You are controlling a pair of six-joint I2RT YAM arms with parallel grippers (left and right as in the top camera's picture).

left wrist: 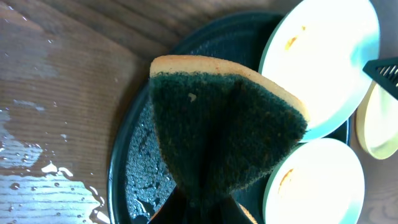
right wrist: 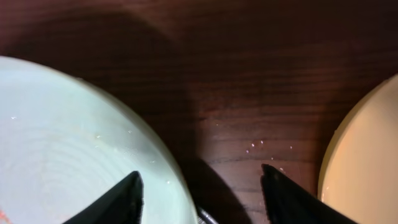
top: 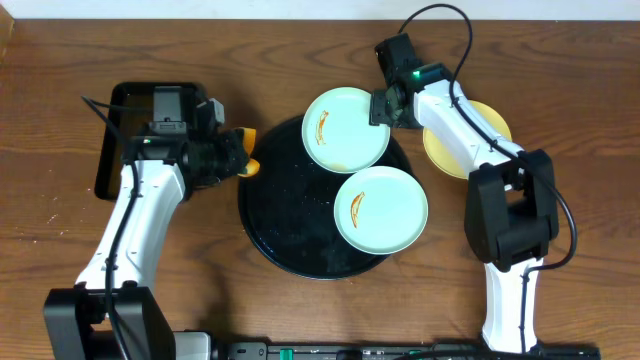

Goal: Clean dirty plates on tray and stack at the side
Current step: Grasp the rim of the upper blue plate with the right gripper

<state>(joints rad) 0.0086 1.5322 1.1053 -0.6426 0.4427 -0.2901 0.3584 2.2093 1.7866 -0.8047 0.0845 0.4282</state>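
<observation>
step, I reckon: picking up the dirty mint plate [top: 345, 128] from the back edge of the tray [top: 270, 225] | right hand [right wrist: 199, 177] spread, straddling its rim, not pinching yet | left hand [top: 243, 155] clenched on sponge [left wrist: 224, 124] | next: probably pinch rim, lift steady

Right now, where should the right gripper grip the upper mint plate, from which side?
Right rim of the upper mint plate, from the yellow plate side: it lies flat, that edge juts past the tray, and the open right gripper straddles it.
</observation>
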